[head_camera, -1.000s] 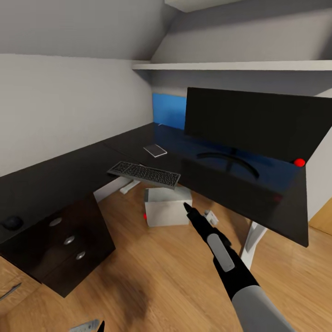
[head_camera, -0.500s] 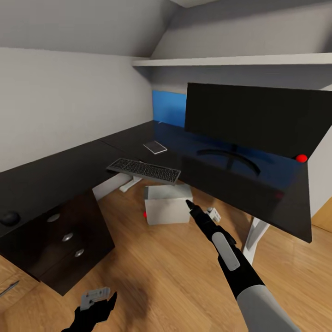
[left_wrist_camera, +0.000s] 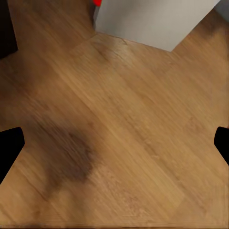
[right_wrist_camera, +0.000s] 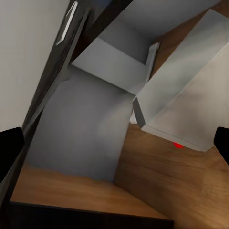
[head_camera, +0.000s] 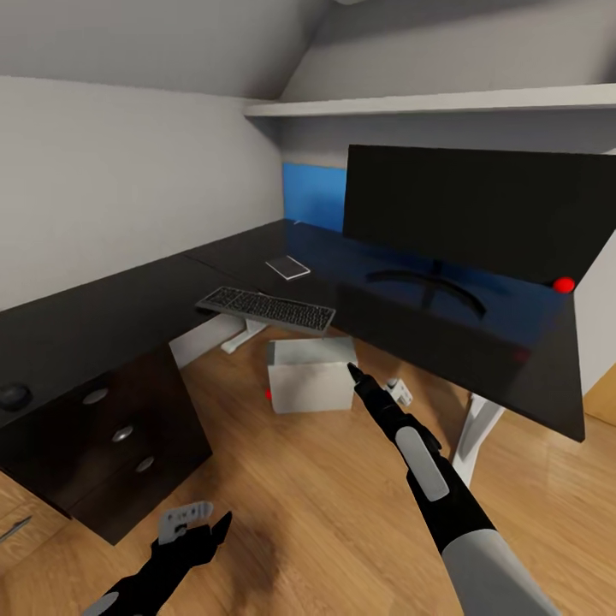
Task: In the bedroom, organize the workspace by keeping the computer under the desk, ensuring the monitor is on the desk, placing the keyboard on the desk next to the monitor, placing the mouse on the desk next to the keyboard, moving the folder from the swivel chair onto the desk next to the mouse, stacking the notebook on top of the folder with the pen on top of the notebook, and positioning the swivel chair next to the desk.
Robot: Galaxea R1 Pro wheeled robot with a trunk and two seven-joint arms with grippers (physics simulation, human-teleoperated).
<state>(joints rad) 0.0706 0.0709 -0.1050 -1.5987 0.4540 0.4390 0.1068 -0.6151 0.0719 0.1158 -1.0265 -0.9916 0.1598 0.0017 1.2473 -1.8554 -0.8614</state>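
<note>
The black L-shaped desk [head_camera: 103,316] carries the wide black monitor [head_camera: 466,210] at the right. The keyboard [head_camera: 265,309] lies at the desk's inner edge. A small dark rounded mouse [head_camera: 13,395] sits on the left wing. The grey computer [head_camera: 310,374] stands on the floor under the desk, also seen as the computer [right_wrist_camera: 191,105] and the computer [left_wrist_camera: 143,19]. My right gripper [head_camera: 352,370] hovers open just in front of the tower. My left gripper [head_camera: 201,520] is open and empty over bare floor. The swivel chair, folder and pen are out of view.
A small pale flat rectangle [head_camera: 287,268] lies on the desk behind the keyboard. The black drawer unit [head_camera: 111,445] stands at the left, with a light-wood cabinet [head_camera: 13,522] beside it. A white desk leg [head_camera: 475,428] is right of my right arm. A shelf [head_camera: 428,103] runs above.
The left gripper has risen into view at the lower left. The camera has shifted a little, so the desk sits slightly higher. The right arm has hardly moved.
</note>
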